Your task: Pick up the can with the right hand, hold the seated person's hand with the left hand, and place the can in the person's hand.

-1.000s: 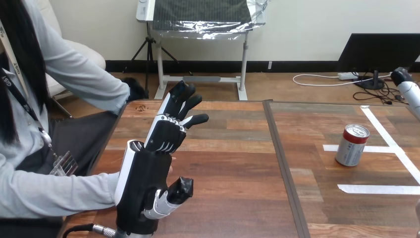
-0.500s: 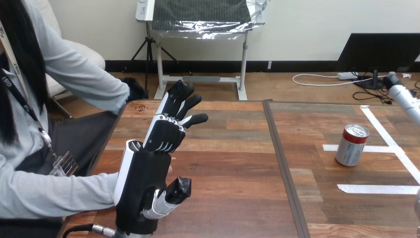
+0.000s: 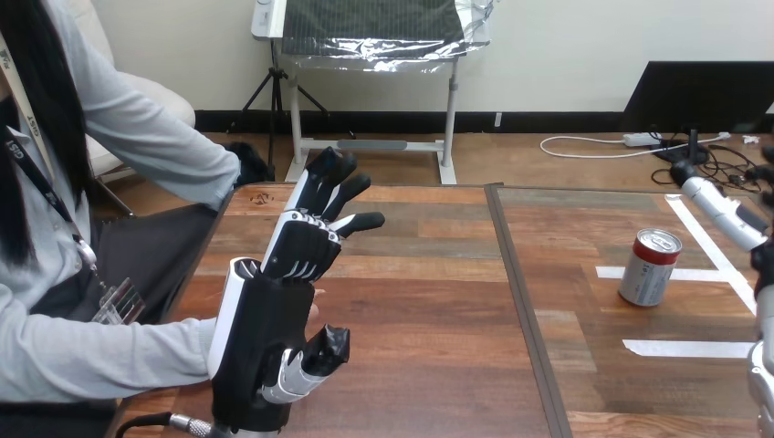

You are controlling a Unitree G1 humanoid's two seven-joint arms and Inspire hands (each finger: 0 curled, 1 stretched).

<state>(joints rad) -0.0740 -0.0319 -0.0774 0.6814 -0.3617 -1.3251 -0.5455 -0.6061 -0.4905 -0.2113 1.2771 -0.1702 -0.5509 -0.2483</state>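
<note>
Silver-sided and red-topped, the drinks can (image 3: 649, 266) stands upright on the wooden table (image 3: 420, 301), below and to the left of the right hand's reaching finger and clear of it; strips of white tape (image 3: 689, 348) lie on the wood beside and in front of the can. The right hand (image 3: 721, 203) has come further in from the right edge than half a second ago, its fingertip now nearer the can and lower, and its silver forearm now shows at the bottom right corner; the one finger that shows in full is straight and grips nothing, while the others are cut off by the edge. The can stands where it stood before. The left hand (image 3: 265, 338) is raised with the back of its palm toward the camera, much as it was a second ago; its fingers are stretched out and released, fanned up and away, the thumb bent a little below them. The person's grey sleeve (image 3: 100, 358) runs in behind that palm; a sliver of the person's hand (image 3: 316, 311) shows below the fingers, just above the thumb; whether the two touch I cannot tell.
</note>
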